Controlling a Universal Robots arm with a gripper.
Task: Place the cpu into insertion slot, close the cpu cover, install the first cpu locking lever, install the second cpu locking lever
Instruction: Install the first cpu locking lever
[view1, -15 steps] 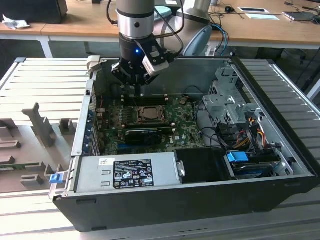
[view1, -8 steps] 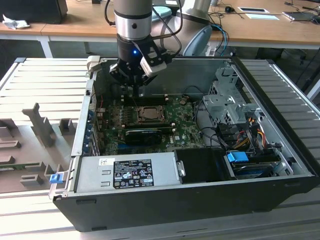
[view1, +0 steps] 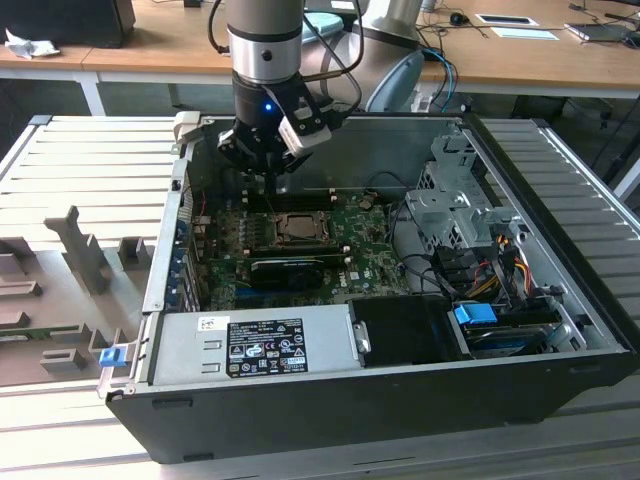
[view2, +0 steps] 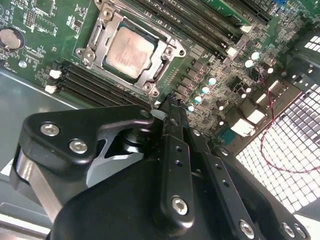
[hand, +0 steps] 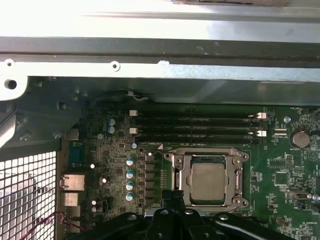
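So the gripper (view1: 281, 178), fingers pinched together, hangs just off one edge of the insertion slot (view1: 272, 229) on the motherboard (view1: 372, 262). The cpu (view2: 127, 51) sits flat inside, metal top up, with the cpu cover (hand: 182, 175) down around it. Memory slots (hand: 195, 127) run alongside, and the drive cage (view1: 450, 205) is toward the exterior view's right.

the cpu (hand: 207, 182) lies framed by the flat cpu cover (hand: 207, 151) on the motherboard (hand: 280, 195), near black memory slots (hand: 195, 127).

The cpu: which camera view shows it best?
The second wrist view: the cpu sits large and unobstructed in the insertion slot. The first wrist view shows it smaller, square-on; the exterior view shows a small grey square.
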